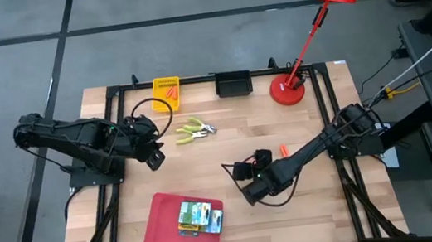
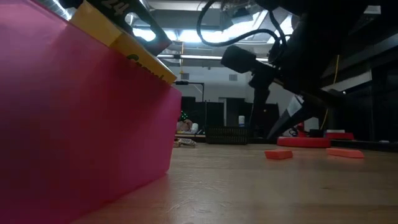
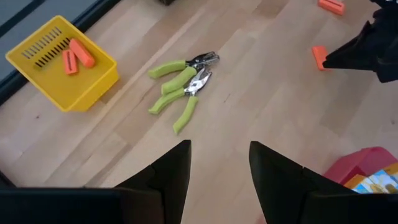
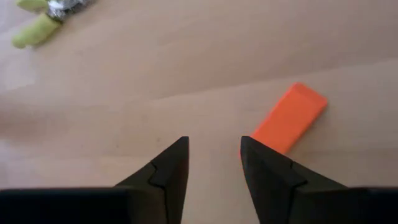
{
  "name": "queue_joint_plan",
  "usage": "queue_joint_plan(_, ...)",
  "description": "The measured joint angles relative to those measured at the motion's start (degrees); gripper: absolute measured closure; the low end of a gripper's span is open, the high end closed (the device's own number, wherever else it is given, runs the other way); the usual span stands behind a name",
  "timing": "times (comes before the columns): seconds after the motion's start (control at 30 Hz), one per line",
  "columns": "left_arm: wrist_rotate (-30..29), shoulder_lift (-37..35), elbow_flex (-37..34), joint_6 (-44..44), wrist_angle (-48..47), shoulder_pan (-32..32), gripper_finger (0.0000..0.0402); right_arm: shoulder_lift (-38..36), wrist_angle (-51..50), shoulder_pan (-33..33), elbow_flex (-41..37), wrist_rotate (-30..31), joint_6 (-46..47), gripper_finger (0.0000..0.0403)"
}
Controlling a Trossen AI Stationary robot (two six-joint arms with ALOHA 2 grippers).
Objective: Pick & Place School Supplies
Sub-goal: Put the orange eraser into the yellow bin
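My right gripper (image 4: 214,163) is open and low over the table near its middle (image 1: 250,190). A thumb-sized orange piece (image 4: 289,118) lies flat on the wood just beside one fingertip, outside the gap. Another orange piece (image 1: 283,150) lies beside the right arm, and both show in the low view (image 2: 278,154) (image 2: 345,152). My left gripper (image 3: 219,168) is open and hovers at the table's left (image 1: 154,157). It looks toward two green-handled, metal-tipped tools (image 3: 181,90) lying flat. Green-and-yellow crayon boxes (image 1: 199,217) sit in the red tray (image 1: 163,228).
A yellow basket (image 1: 166,94) holding orange pieces (image 3: 76,56) stands at the far edge, with a black bin (image 1: 233,83) next to it. The red lamp's base (image 1: 288,89) is at the far right. The tray's wall (image 2: 74,124) fills the near left of the low view.
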Motion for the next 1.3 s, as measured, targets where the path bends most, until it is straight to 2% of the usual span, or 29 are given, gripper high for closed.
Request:
queue_joint_plan(0.2, 0.7, -0.2, 0.0, 0.2, 0.0, 0.0, 0.0242, -1.6, -0.6, -1.4, 0.0, -6.7, -0.4, 0.0229)
queue_joint_plan(0.47, 0.6, -1.4, 0.0, 3.7, 0.8, 0.0, 0.0242, -2.7, -1.6, -5.4, 0.0, -19.2, -1.0, 0.0241)
queue_joint_plan(0.63, -1.3, -3.1, 0.0, 6.0, 2.3, 0.0, 0.0242, -2.7, -7.1, -7.7, 0.0, -27.3, 1.0, 0.0245)
queue_joint_plan(0.83, -4.5, -5.9, 0.0, 8.0, 3.7, 0.0, 0.0243, -2.7, -6.1, -11.6, 0.0, -28.4, 1.5, 0.0245)
queue_joint_plan(1.0, -4.6, -8.1, 0.0, 8.7, 4.4, 0.0, 0.0244, -2.7, -5.8, -14.2, 0.0, -28.5, 1.3, 0.0245)
queue_joint_plan(1.3, -6.9, -10.9, 0.0, 8.6, 4.4, 0.0, 0.0245, -2.7, -6.1, -14.3, 0.0, -29.9, 2.5, 0.0245)
